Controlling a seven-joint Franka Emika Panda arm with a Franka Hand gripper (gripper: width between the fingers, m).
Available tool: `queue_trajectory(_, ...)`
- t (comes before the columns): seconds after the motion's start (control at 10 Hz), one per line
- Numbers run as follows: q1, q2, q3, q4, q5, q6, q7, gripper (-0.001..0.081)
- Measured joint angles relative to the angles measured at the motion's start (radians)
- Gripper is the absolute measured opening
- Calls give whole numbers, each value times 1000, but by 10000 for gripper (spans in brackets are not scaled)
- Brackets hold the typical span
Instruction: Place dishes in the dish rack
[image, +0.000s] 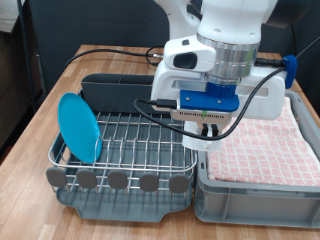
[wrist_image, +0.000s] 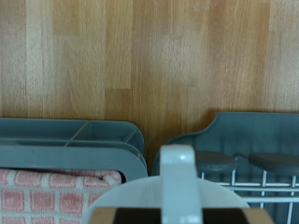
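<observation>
The dark grey dish rack (image: 118, 181) stands at the exterior view's left, and its corner also shows in the wrist view (wrist_image: 245, 140). A light-blue plate (image: 78, 125) stands upright in the rack's wire grid at its left end. My gripper (image: 205, 135) hangs over the rack's right edge, next to the bin. In the wrist view a white cup (wrist_image: 173, 191) with its handle up sits close below the camera, between the dark finger parts of my gripper (wrist_image: 177, 217) at the frame edge. The wooden spoon is out of view.
A light grey bin (image: 255, 200) with a pink checked cloth (image: 265, 140) stands right of the rack; it shows in the wrist view too (wrist_image: 65, 149). The rack's tall utensil compartment (image: 115, 90) is at its far side. Black cables trail over the wooden table (image: 50, 100).
</observation>
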Motion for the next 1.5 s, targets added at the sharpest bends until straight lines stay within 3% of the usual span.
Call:
queue_trajectory(0.9, -22, 80, 0, 27, 9, 66, -19, 71)
queue_trajectory(1.5, -79, 137, 28, 64, 64, 73, -99, 71)
